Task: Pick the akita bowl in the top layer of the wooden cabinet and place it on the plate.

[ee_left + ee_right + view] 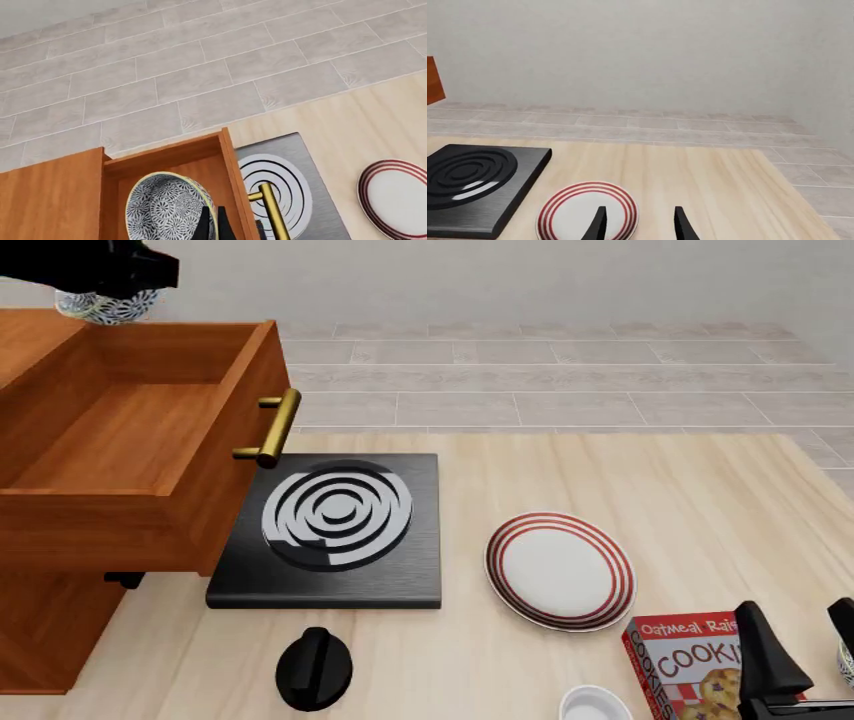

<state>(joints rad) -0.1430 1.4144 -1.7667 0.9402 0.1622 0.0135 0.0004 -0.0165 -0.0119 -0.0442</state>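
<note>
The akita bowl [107, 306], white with a dark blue pattern, hangs above the back of the open top layer [120, 440] of the wooden cabinet [54, 620]. My left gripper [115, 282] is shut on its rim. In the left wrist view the bowl [163, 207] is tilted on edge, with the two fingers [203, 225] pinched together on its rim over the drawer's inside [217, 170]. The drawer looks empty. The red-ringed plate [561, 570] lies bare on the table to the right of the stove. My right gripper [801, 660] hovers open near the front right, the plate [587, 210] just beyond its fingers.
A black stove slab [334, 515] with white rings lies between cabinet and plate. The drawer's brass handle [274, 430] juts out over it. A cookie box [687, 660], a plain white bowl [594, 705] and a black knobbed object [314, 668] sit along the front edge.
</note>
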